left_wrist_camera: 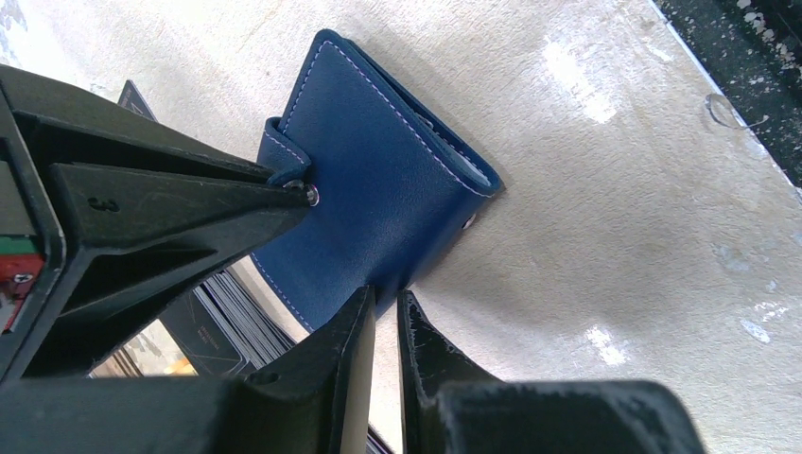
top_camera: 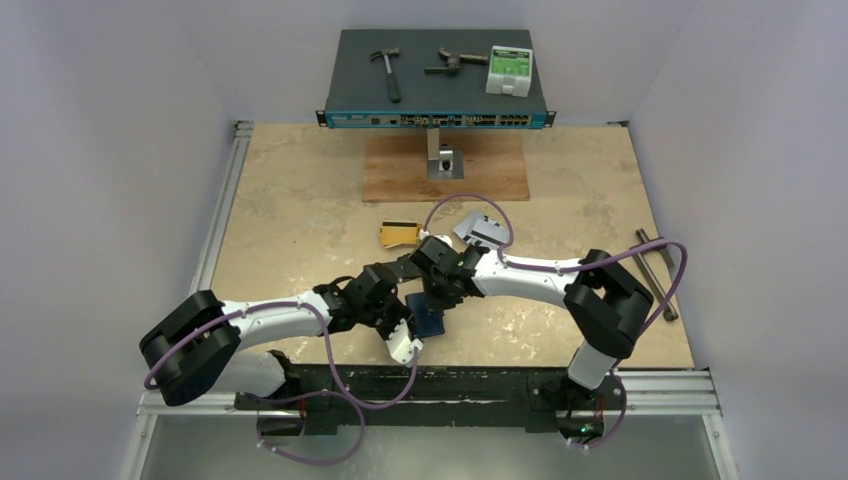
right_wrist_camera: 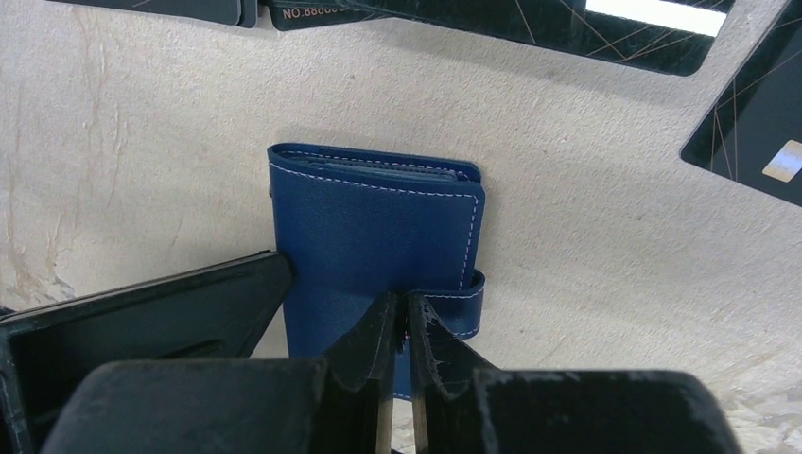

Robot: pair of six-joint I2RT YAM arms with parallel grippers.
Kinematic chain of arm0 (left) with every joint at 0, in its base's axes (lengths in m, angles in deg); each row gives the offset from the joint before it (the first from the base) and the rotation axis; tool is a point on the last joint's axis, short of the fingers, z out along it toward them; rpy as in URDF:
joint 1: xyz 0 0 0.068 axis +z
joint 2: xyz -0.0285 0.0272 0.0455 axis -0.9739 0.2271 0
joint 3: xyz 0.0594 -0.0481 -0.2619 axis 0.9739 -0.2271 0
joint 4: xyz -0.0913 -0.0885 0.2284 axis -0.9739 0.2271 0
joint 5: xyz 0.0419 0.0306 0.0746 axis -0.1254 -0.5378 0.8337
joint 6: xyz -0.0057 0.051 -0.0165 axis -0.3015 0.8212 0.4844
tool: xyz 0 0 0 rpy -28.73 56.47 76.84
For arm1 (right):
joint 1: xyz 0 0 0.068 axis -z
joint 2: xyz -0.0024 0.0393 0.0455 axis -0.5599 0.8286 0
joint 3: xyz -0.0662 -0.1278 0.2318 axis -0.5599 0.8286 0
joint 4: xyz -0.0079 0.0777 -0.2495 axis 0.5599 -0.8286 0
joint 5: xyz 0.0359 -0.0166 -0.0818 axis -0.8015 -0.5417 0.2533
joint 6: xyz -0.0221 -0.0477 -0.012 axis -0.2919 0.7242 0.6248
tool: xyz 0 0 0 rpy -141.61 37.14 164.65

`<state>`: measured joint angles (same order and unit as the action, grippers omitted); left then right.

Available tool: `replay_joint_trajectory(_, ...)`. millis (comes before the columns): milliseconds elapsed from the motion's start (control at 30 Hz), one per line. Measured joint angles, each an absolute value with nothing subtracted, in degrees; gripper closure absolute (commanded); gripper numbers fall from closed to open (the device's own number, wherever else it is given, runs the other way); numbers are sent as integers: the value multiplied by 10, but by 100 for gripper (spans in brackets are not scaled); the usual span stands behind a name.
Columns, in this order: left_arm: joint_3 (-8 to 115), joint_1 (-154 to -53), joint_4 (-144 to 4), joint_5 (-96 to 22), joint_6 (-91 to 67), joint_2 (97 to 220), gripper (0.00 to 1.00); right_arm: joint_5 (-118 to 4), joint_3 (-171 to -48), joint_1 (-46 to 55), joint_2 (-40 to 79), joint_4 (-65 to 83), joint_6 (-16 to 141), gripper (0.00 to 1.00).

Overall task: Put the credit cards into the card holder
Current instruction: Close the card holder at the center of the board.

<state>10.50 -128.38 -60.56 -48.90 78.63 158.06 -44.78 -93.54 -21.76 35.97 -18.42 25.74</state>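
The right gripper (right_wrist_camera: pixel 405 326) is nearly closed. Its tips rest on the card holder (right_wrist_camera: pixel 369 222) next to the snap tab (right_wrist_camera: pixel 468 305), low in its own view. The fingers hide whether they pinch the tab.

The left gripper (left_wrist_camera: pixel 386 322) leaves only a thin slit, with its tips at the holder's lower corner. Whether that corner is clamped cannot be made out.

The holder lies closed on the table (right_wrist_camera: pixel 615 284), in the lower middle of the top view where the two arms meet. In the right wrist view its long side runs up and down, with the layered pocket edge at the top and the tab wrapped round the lower right edge. The fingers cover its bottom end.

Black cards (right_wrist_camera: pixel 530 24) are cut off by the top and right edges of that view. A gold card (top_camera: pixel 397 233) and grey cards (top_camera: pixel 480 230) lie higher up in the top view.
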Motion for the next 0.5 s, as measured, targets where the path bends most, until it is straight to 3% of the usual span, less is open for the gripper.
replay_joint_trajectory(33,105,-1284,-606,-489,786,1581,87,-448,-936,-218,360,-185,257,82)
replay_joint_trajectory(133,105,-1284,-606,-490,786,1581,87,-449,-937,-218,361,-181,255,76)
replay_joint_trajectory(500,105,-1284,-606,-491,786,1581,87,-442,-929,-218,335,-182,255,75)
